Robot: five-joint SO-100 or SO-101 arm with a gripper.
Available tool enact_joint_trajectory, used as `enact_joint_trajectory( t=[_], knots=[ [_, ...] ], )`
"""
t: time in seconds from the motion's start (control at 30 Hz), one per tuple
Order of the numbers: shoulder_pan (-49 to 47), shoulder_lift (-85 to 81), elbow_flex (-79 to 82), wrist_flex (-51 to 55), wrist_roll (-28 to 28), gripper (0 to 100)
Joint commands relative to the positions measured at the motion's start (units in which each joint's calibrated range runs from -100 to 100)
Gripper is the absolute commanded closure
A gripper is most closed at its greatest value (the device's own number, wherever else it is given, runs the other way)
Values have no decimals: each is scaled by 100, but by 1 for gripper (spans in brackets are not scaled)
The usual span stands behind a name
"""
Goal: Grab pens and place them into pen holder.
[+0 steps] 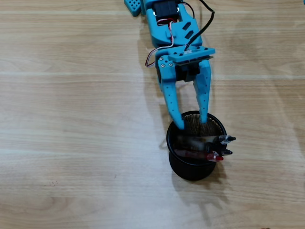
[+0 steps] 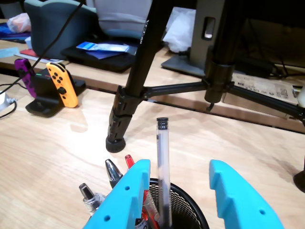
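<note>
- In the overhead view, the blue gripper (image 1: 191,123) reaches down the frame, with both fingertips at the far rim of the black wire-mesh pen holder (image 1: 190,171).
- The jaws stand well apart; in the wrist view the clear pen with the black cap (image 2: 163,167) stands nearly upright between them, touching neither as far as I can tell.
- Nothing is gripped, by my reading: that pen's lower end is already inside the cup, its long axis roughly vertical.
- Three more pens lean out together: the red pen (image 2: 129,161), the all-black pen (image 2: 112,171) and the clear pen with the grey sleeve (image 2: 88,195), left in the wrist view, right in the overhead view.
- No pen lies on the wooden table (image 1: 71,119), so the coming move looks like a straight lift clear.
</note>
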Motion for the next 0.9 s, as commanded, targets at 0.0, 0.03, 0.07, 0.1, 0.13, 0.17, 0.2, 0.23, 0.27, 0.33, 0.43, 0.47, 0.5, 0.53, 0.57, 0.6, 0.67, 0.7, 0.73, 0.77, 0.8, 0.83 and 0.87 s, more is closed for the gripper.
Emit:
enact_joint_trajectory(
  t=[0.0, 0.03, 0.07, 0.1, 0.13, 0.17, 0.2, 0.23, 0.27, 0.33, 0.43, 0.47, 0.5, 0.53, 0.57, 0.6, 0.67, 0.7, 0.73, 0.77, 0.8, 0.83, 0.87],
  knots=[
    [29, -141, -347, -129, 20, 84],
    [20, -141, -347, -129, 20, 84],
    [20, -149, -347, -120, 20, 84],
    [20, -149, -347, -120, 20, 84],
    [20, -158, -347, -111, 20, 84],
    [11, -209, -347, -65, 20, 84],
    [-17, -268, -301, -56, 26, 84],
    [-35, -344, -265, -47, 26, 84],
    [-35, -404, -247, -38, 31, 84],
    [-53, -523, -148, -38, 135, 84],
    [-53, -778, 6, -38, 408, 90],
    [-53, -879, 97, -29, 429, 92],
    [-44, -981, 214, 35, 434, 94],
    [-44, -1100, 332, 190, 455, 95],
    [-44, -1228, 423, 363, 460, 95],
    [-53, -1364, 522, 581, 460, 95],
    [-81, -1669, 730, 1083, 633, 95],
    [-90, -1831, 830, 1319, 790, 95],
    [-99, -2043, 947, 1556, 952, 95],
    [-99, -2238, 1056, 1775, 1088, 95],
    [-108, -2459, 1174, 1994, 1214, 95],
    [-108, -2680, 1309, 2231, 1355, 95],
    [-108, -2884, 1436, 2440, 1502, 95]
  ],
)
